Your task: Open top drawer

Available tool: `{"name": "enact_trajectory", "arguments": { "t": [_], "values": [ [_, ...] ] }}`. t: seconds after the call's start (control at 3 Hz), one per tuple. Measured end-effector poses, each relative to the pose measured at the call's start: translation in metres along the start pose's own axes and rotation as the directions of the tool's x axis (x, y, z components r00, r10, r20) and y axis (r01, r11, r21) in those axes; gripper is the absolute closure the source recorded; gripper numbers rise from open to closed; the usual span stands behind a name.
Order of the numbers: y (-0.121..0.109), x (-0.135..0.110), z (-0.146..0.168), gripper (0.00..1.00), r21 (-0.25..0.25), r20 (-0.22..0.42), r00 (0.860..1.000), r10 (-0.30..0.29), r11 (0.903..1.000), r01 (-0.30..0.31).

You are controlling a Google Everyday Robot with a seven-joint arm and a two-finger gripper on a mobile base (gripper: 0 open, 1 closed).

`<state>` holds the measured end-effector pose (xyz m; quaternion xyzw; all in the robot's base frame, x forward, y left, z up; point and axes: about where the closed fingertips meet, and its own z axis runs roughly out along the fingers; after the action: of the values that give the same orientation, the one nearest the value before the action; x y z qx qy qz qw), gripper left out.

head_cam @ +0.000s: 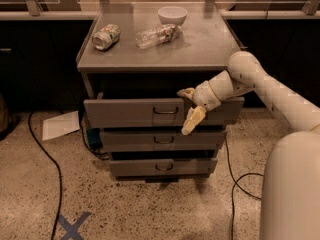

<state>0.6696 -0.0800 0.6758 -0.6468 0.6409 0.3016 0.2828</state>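
My gripper sits at three o'clock from the handle of the top drawer, jaws spread wide across its front. The label on the can is unreadable.

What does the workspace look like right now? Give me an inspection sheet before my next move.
Surface: grey cabinet top, carrying three loose items.
Job's things: top drawer partly out, with a dark gap above its front; handle free.
Clutter: crushed can and plastic bottle lying on their sides; white bowl upright behind them.
Grippers: pincer at the drawer front, right of the handle, fingers spread, one at the top edge and one hanging in front.
Cables: dark cable on the floor at left; another at right.
Surroundings: lower drawers look shut; paper sheet and blue tape cross on the floor.
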Motion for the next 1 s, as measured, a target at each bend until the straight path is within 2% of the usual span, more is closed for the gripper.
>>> {"name": "enact_trajectory", "arguments": {
  "t": [0.33,0.67,1.0],
  "values": [
    [0.0,0.0,0.002,0.0,-0.003,0.001,1.0,-0.003,1.0,0.003],
    [0.005,-0.007,0.012,0.0,-0.029,-0.007,1.0,-0.02,0.9994,0.019],
    [0.027,-0.021,0.013,0.0,-0.038,-0.018,1.0,-0.022,0.999,0.021]
  ]
}}
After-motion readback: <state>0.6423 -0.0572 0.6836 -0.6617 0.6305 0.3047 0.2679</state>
